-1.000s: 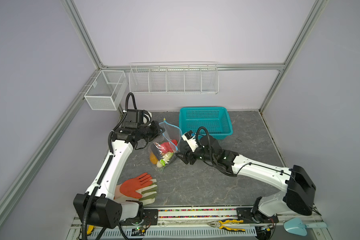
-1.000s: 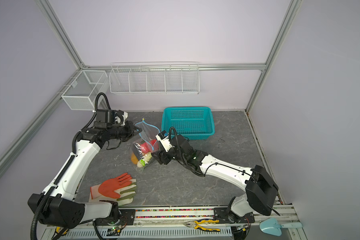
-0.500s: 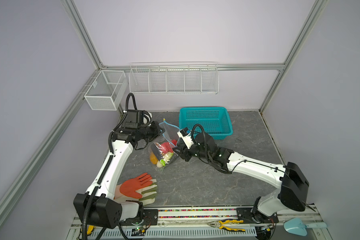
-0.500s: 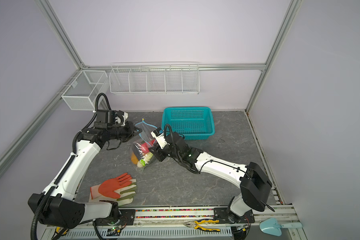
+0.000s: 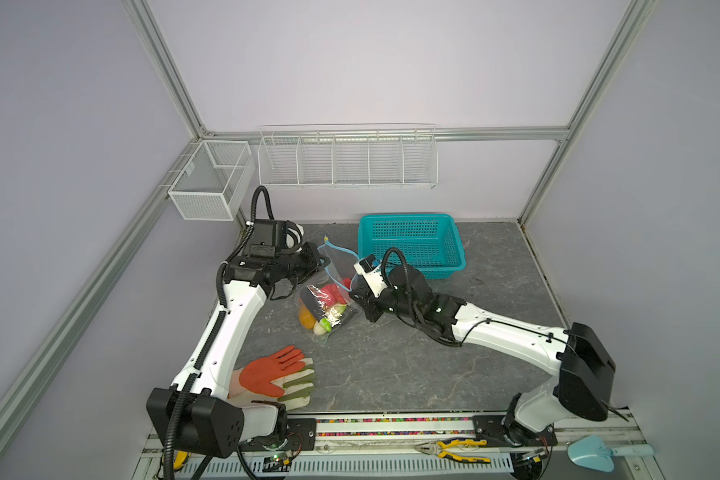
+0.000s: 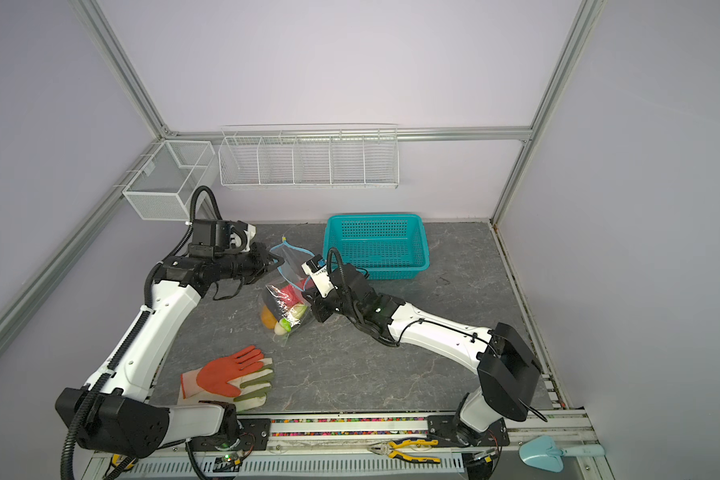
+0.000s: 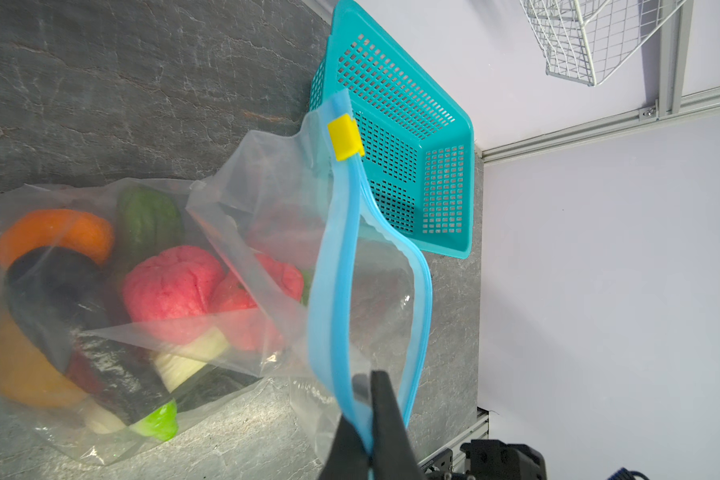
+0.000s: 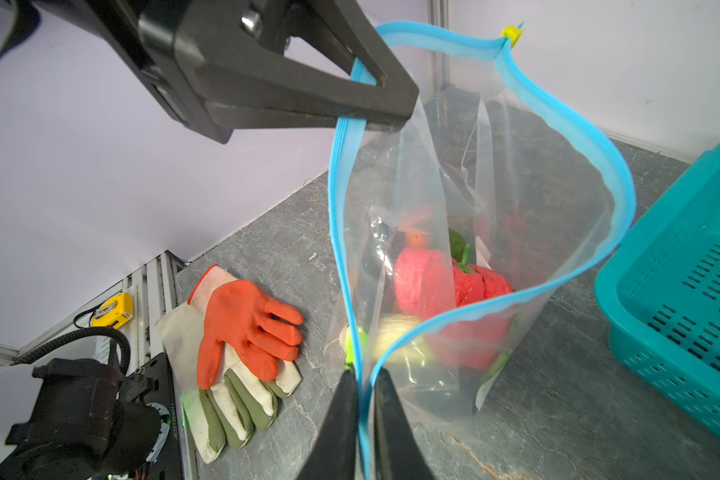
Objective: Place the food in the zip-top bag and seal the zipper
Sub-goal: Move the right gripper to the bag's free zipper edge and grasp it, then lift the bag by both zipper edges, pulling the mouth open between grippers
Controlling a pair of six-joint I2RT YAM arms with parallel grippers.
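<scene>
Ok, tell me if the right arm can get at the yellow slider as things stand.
Probably, but not right away. The yellow slider stands clear with nothing around it, but the right gripper is shut on the zipper at its opposite end and must release first.

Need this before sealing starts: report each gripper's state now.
The left gripper: jaws shut on the zipper.
The right gripper: jaws shut on the zipper too, at another spot.
</scene>
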